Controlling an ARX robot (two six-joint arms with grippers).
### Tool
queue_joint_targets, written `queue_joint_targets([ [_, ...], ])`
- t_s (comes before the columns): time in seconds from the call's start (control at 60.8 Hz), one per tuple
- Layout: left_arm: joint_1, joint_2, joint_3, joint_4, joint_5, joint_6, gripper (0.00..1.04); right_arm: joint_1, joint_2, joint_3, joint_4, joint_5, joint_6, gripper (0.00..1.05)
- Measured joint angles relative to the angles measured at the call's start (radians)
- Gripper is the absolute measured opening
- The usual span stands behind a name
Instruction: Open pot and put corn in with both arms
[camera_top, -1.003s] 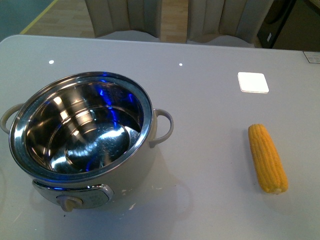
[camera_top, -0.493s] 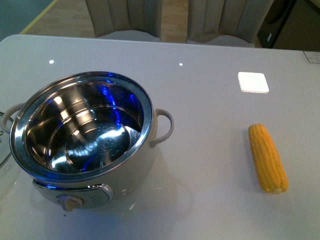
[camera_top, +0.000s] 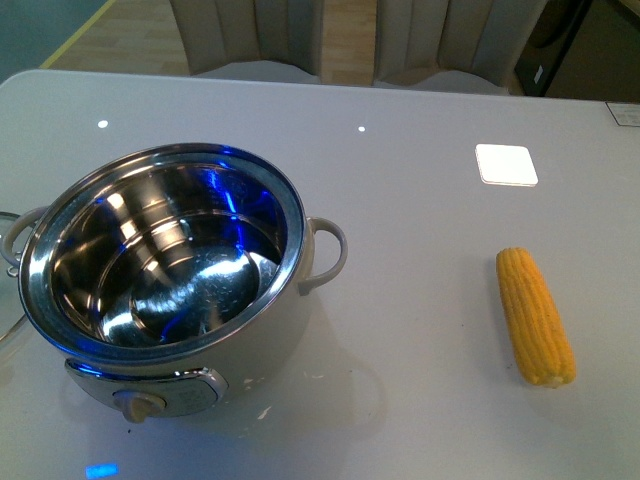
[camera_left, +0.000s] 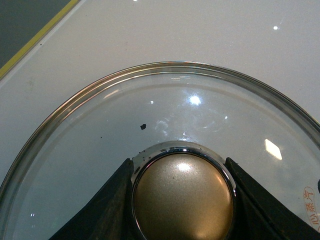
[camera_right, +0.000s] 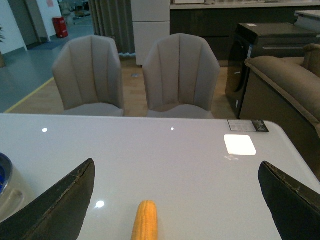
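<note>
The pot (camera_top: 160, 270) stands open at the table's left, its steel inside bare. The corn (camera_top: 536, 317) lies on the table at the right, well apart from the pot. Neither arm shows in the front view. In the left wrist view my left gripper (camera_left: 179, 161) is shut on the brass-coloured knob (camera_left: 182, 200) of the glass pot lid (camera_left: 150, 110), held over the white table. A sliver of the lid's rim (camera_top: 5, 330) shows at the front view's left edge. My right gripper (camera_right: 176, 164) is open and empty, with the corn's tip (camera_right: 145, 220) between and below its fingers.
A white square patch (camera_top: 506, 164) lies on the table behind the corn. Two beige chairs (camera_right: 180, 75) stand at the far edge. The pot's edge (camera_right: 5, 190) shows at the side of the right wrist view. A yellow floor line (camera_left: 35, 40) runs past the table's left edge.
The lid's rim has come into the front view at the left edge, beside the pot. The pot and the corn have not moved.
</note>
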Motion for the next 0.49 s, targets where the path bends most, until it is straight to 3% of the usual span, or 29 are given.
queue_joint_targets([
  [0.132,0.008,0.006,0.015,-0.006,0.004,-0.021,0.47,0.0,0.0,0.0,0.0,0.0,0.0,0.96],
  [0.427,0.027,-0.024,0.004,-0.028,0.017,-0.068,0.95,0.0,0.0,0.0,0.0,0.0,0.0,0.96],
  [0.493,0.027,-0.058,-0.012,-0.036,0.024,-0.071,0.99,0.0,0.0,0.0,0.0,0.0,0.0,0.96],
])
